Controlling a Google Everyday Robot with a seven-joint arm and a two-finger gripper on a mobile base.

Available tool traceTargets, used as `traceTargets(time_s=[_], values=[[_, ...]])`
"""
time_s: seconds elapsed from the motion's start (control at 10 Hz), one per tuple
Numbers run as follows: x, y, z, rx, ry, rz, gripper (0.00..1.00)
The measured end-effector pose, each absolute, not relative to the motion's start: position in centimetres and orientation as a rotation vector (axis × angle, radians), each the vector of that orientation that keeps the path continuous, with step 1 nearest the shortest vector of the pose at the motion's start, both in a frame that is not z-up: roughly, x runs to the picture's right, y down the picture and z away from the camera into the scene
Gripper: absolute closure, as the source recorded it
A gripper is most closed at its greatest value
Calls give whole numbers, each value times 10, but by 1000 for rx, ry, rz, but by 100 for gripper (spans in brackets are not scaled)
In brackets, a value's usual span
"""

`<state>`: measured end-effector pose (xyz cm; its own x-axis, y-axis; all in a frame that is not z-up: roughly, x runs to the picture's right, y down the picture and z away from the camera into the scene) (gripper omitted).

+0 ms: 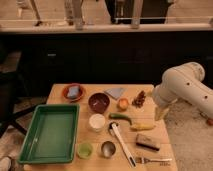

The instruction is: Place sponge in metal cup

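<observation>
Two neighbours, green cup [84,150] and white cup [97,121], crowd the lower-centre metal cup [108,148], so the wide, empty gripper [161,112] at right could misdrop the sponge [73,91], lying on the upper-left orange plate [64,94].

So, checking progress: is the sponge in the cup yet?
Out. The sponge lies on the orange plate; the metal cup stands apart near the front edge; the gripper hangs right of the table.
</observation>
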<state>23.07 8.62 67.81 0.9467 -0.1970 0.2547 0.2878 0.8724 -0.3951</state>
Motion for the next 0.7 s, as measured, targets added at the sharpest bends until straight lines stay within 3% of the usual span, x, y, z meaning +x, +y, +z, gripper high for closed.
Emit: traceTargets(time_s=[0.7], values=[[198, 77, 653, -246, -442, -744, 20]])
